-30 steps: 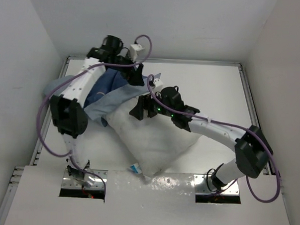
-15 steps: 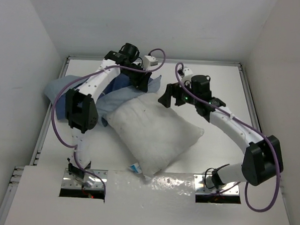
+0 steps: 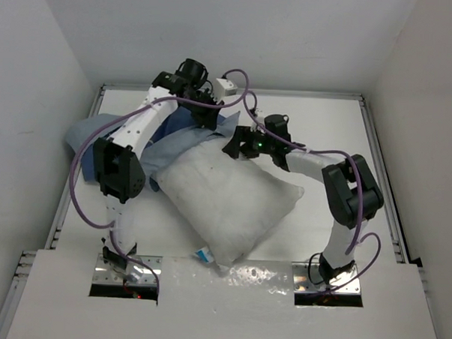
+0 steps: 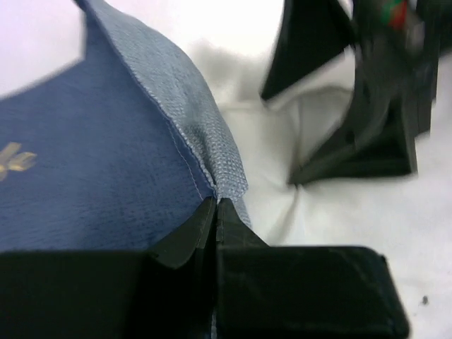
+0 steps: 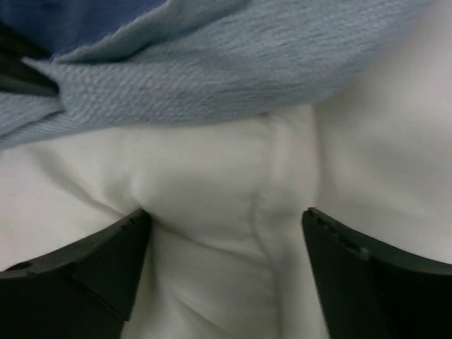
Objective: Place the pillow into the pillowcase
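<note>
The white pillow [image 3: 232, 203] lies slantwise mid-table, its far corner under the blue pillowcase [image 3: 178, 141], which is bunched at the back left. My left gripper [image 3: 213, 124] is shut on the pillowcase's hem; the left wrist view shows the pinch [image 4: 216, 205], navy cloth [image 4: 106, 162] on the left and pillow [image 4: 282, 162] on the right. My right gripper [image 3: 233, 149] sits on the pillow's far corner. In the right wrist view its jaws [image 5: 226, 226] stand wide, pressing into the pillow [image 5: 212, 176] on both sides of a bulge, just below the pillowcase's edge [image 5: 233, 70].
White walls close in the table on the left, back and right. A metal rail [image 3: 380, 169] runs along the table's right edge. A small blue-and-white tag [image 3: 202, 252] lies at the pillow's near corner. Purple cables loop off both arms.
My left gripper has closed on the pillowcase's hem. My right gripper left the pillow's top, swung toward the back and came down on the far corner, its jaws narrowing.
</note>
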